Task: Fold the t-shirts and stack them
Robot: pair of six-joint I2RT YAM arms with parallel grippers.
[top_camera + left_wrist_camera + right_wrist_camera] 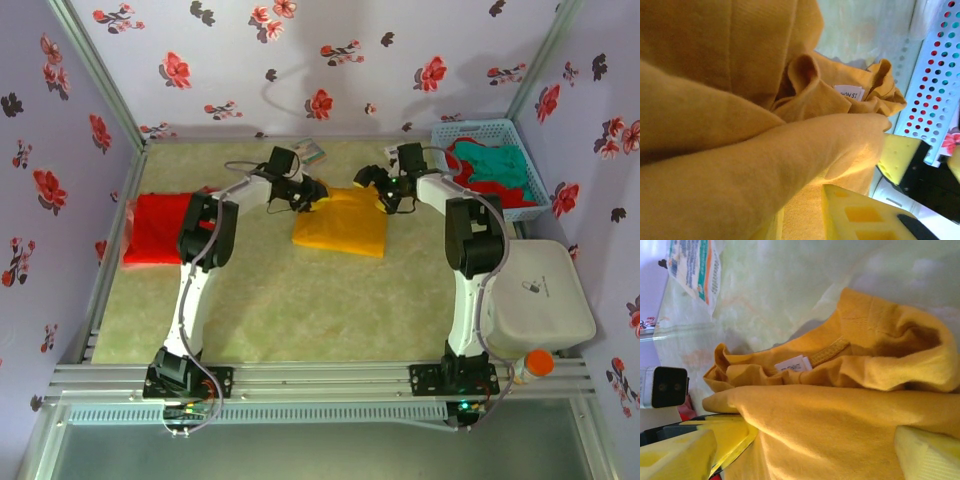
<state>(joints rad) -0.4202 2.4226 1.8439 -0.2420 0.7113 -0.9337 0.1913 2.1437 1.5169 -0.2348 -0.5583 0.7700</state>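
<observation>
**Top external.** The mustard-yellow soft cloth t-shirt (340, 225) lies mid-table on the pale green table surface (300, 310), part-folded into a rough rectangle. The left gripper (305, 195) is at its far left corner and the right gripper (384, 192) at its far right corner. A flat, folded red cloth t-shirt (158, 228) lies well apart on the left. The blue mesh plastic basket (528, 160) at the far right holds a teal t-shirt (497, 165). This view gives you the layout and the likely stack site, but the jaws are too small to read.

**Left wrist.** The left gripper (875, 180) has its yellow foam pads (855, 215) set narrow, with a roll of yellow cloth running between them. I read that as a pinch on the shirt. The white neck label (849, 92) places you at the collar end.

**Right wrist.** The right gripper (805, 455) has its pads (927, 455) wide apart, astride the fold and not pressing it. The collar rib (829, 351) is plain here. A printed paper card (692, 265) lies on the table beyond.

**Handling (judgement).** The shirt is light, limp and not fragile. Foam should hold it well, but it will likely sag and unfold if you lift it from one point. Take both corners of the collar edge, through every layer, and keep the edge taut between the arms.
</observation>
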